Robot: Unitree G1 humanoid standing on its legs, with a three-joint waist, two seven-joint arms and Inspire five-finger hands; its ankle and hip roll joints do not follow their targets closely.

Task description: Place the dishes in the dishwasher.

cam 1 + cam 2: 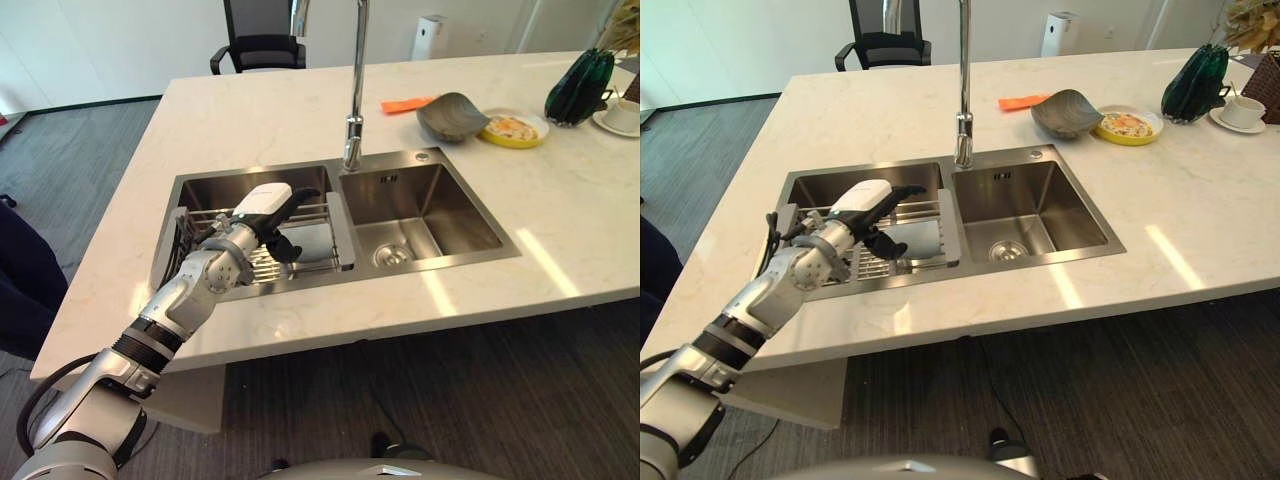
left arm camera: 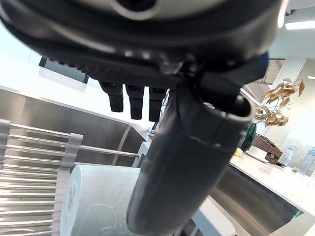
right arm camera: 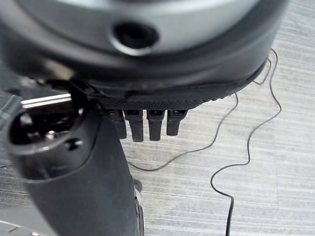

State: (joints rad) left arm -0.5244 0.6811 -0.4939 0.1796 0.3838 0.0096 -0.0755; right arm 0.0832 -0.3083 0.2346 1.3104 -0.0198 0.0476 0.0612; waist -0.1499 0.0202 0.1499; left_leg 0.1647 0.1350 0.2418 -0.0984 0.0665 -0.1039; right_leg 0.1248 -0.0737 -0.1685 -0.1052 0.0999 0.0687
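The left hand [image 1: 262,222] hovers over the wire rack [image 1: 310,262] in the left basin of the sink [image 1: 440,262], fingers relaxed and apart, holding nothing. A pale dish [image 2: 101,199], possibly a cup, lies on the rack directly below them. The grey bowl [image 1: 452,115] and yellow plate [image 1: 514,129] sit well apart across the counter [image 1: 250,115].

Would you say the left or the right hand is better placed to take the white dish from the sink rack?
Left, probably: the left hand hovers over the rack beside the white dish, while the right hand hangs over the floor.
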